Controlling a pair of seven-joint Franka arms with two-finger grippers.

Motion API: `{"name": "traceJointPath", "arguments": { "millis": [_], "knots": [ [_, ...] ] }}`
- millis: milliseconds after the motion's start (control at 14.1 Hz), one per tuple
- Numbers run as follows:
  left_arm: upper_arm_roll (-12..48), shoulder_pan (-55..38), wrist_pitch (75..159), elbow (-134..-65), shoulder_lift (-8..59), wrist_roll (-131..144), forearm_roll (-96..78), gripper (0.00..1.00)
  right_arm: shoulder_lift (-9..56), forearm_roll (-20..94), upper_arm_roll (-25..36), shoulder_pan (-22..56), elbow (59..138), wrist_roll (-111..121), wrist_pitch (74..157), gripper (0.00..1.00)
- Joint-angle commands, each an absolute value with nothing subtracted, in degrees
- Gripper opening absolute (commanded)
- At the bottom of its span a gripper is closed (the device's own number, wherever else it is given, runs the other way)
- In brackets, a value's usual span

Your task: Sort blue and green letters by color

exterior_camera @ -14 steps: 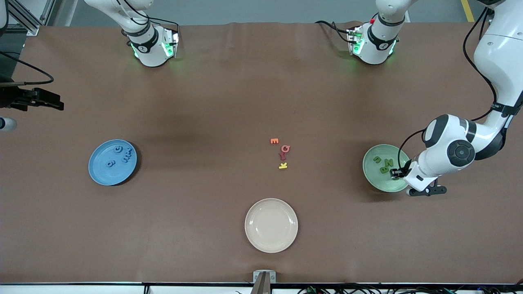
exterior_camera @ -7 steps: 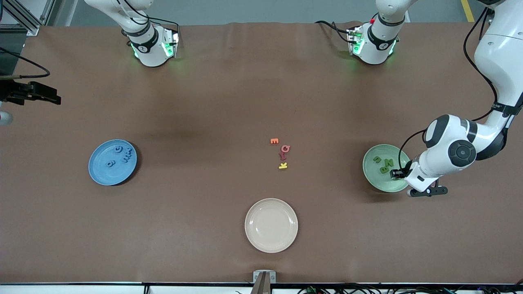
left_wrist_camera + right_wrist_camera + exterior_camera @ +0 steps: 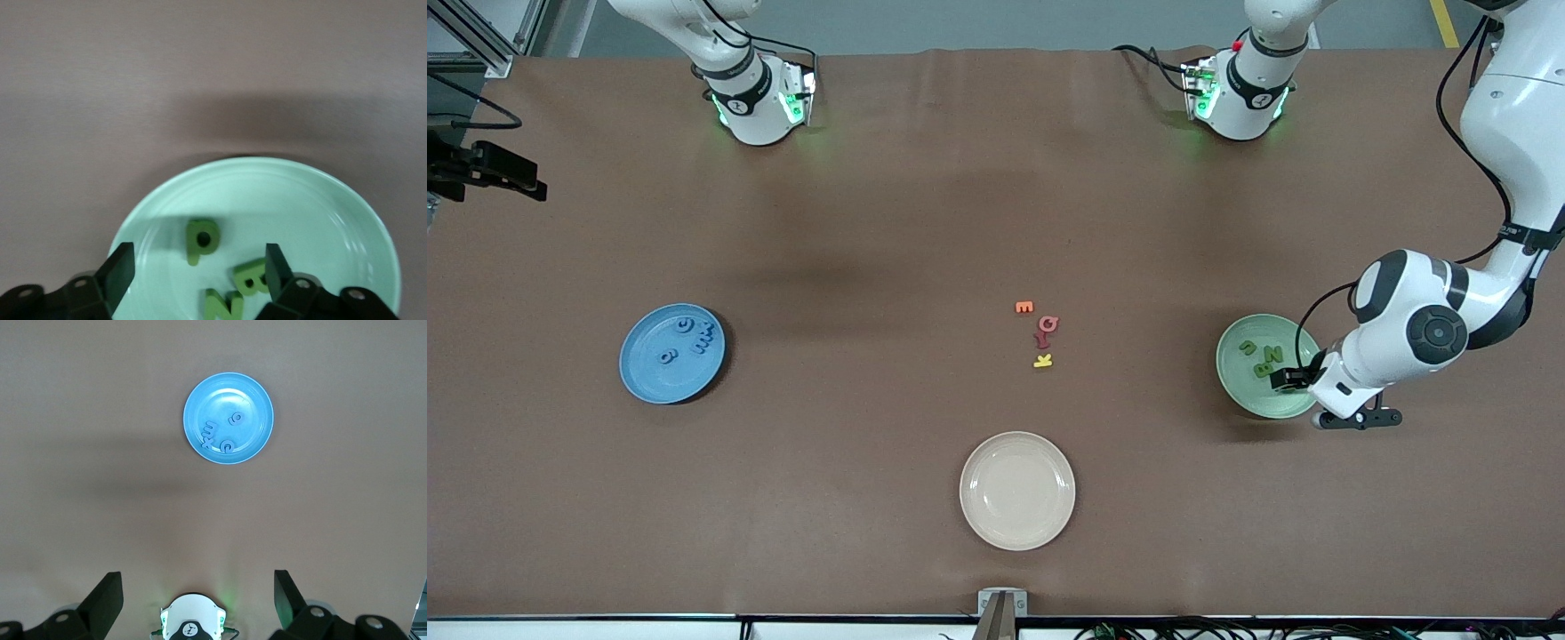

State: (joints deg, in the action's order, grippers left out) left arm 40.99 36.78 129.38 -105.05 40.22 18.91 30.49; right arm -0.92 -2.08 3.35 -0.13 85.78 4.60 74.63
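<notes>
Front view: the left gripper [image 3: 1282, 380] hangs low over the green plate [image 3: 1238, 387] at the left arm's end of the table, where green letters [image 3: 1264, 359] lie; an N and a B read clearly. The blue letters [image 3: 690, 340] lie on the blue plate [image 3: 640, 373] toward the right arm's end. Between the plates sit an orange E [image 3: 1024, 308], a red Q [image 3: 1049, 324] and a yellow K [image 3: 1042, 360]. A cream plate [image 3: 1017, 490] lies nearer the camera.

Left wrist view: the jaws stand apart, holding nothing. The green P [image 3: 201, 239] lies between the fingertips [image 3: 121, 268], with B [image 3: 251, 277] and N [image 3: 223, 307] beside it on the plate.

Right wrist view: the right gripper [image 3: 199, 597] is spread open, empty, high above the table. The blue plate [image 3: 257, 403] shows E, X, G and 6, unreadable from the front.
</notes>
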Motion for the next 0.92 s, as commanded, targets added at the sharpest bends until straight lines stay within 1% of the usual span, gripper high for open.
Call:
{"name": "traceJointPath", "arguments": {
  "millis": [0,212,354,424,566,707,848],
  "knots": [
    [34.7,32.9,129.2,-105.9,34.8,6.0,18.6,0.89,-5.6,-1.2,3.9,0.4,90.0,5.0,76.1,1.0],
    [24.5,25.0,129.0,-109.4,27.5,-4.0,7.4,0.89,-9.3,-1.2,3.8,-0.2,92.9,5.0,76.6,1.0],
    [20.2,20.8,127.2,-111.3,22.8,-5.5,3.9,0.91,-9.9,-1.2,3.8,-0.4,93.3,5.0,76.7,1.0],
    [19.9,20.4,123.0,-111.2,20.1,-6.0,3.7,0.94,-10.4,-1.2,3.8,-0.4,93.3,5.0,76.6,1.0],
    [19.8,20.8,115.5,-111.0,14.4,-6.9,3.7,0.94,-10.5,-1.2,3.9,-0.5,93.3,5.1,76.1,1.0],
    [19.8,21.2,109.9,-110.3,8.7,-7.0,3.6,0.96,-10.1,-1.1,4.0,0.1,93.3,5.0,76.2,1.0],
    [19.8,22.8,104.4,-107.1,5.2,-7.0,2.8,0.99,-10.0,0.6,4.0,0.8,93.5,4.9,76.4,1.0]
  ]
}}
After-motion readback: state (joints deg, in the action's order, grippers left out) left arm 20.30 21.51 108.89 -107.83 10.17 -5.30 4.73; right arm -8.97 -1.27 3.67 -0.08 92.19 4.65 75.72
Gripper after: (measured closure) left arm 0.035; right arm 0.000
